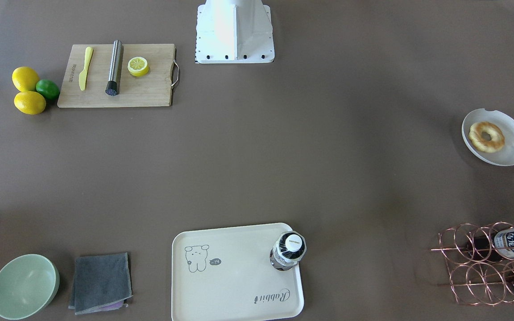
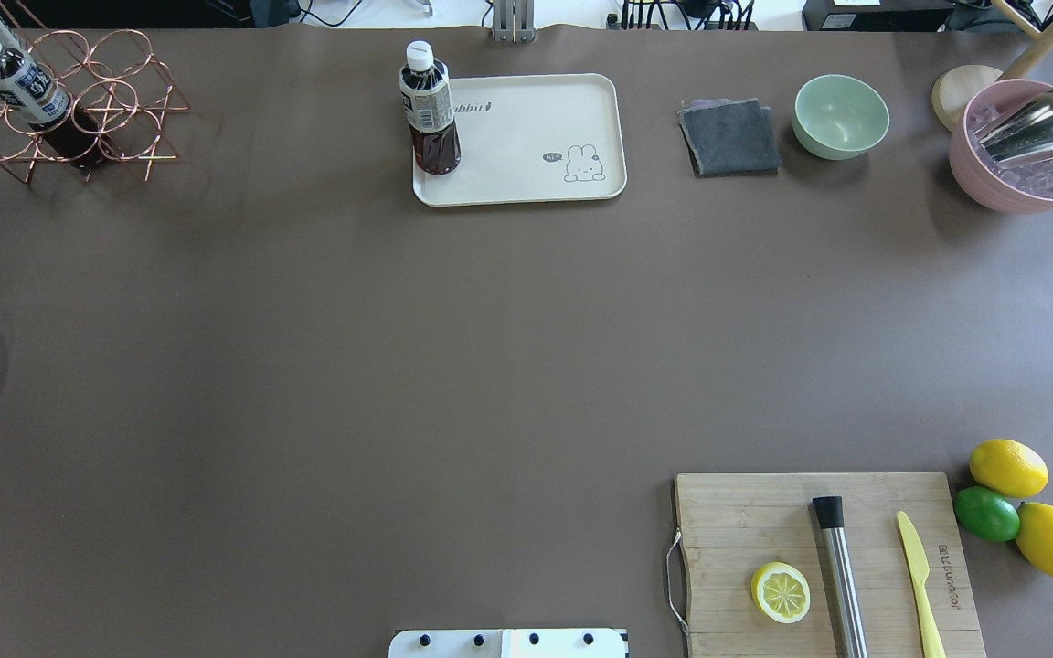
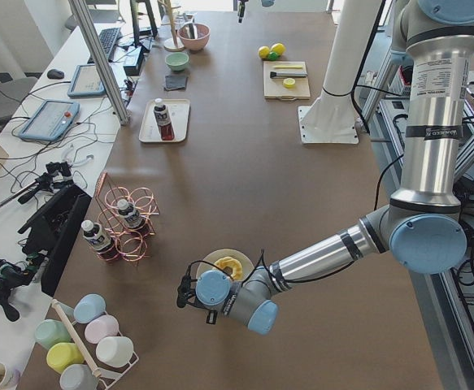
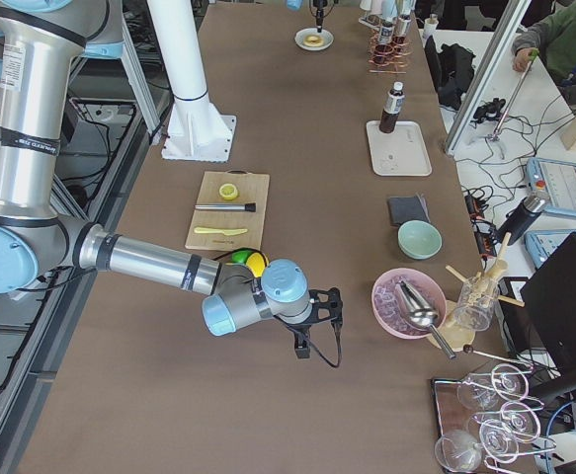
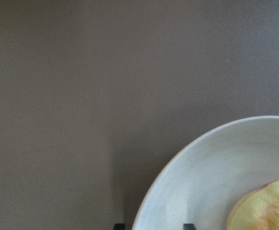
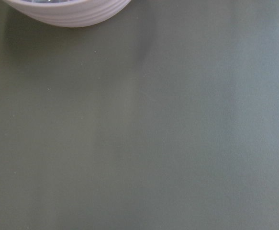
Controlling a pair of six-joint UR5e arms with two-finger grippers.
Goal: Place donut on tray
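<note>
The golden-yellow donut point(image 1: 487, 137) lies on a round white notched plate point(image 1: 513, 149) at the table's end on my left side. It also shows in the left wrist view point(image 5: 268, 208). The cream tray point(image 1: 234, 285) with the bear drawing lies at the far edge's middle, far from the donut. My left gripper point(image 5: 153, 226) is closing on the plate's rim, its fingertips point(image 5: 119, 225) apart and empty. My right gripper point(image 4: 307, 341) hangs over bare table near a pink bowl point(image 4: 411, 301); I cannot tell if it is open or shut.
A dark drink bottle point(image 1: 288, 249) stands on one corner of the tray. A copper wire rack point(image 1: 493, 263) holds bottles near the plate. A cutting board point(image 1: 118, 76) with lemon half, knife and steel cylinder, a green bowl point(image 1: 24, 285) and a grey cloth point(image 1: 101, 281) lie on my right side.
</note>
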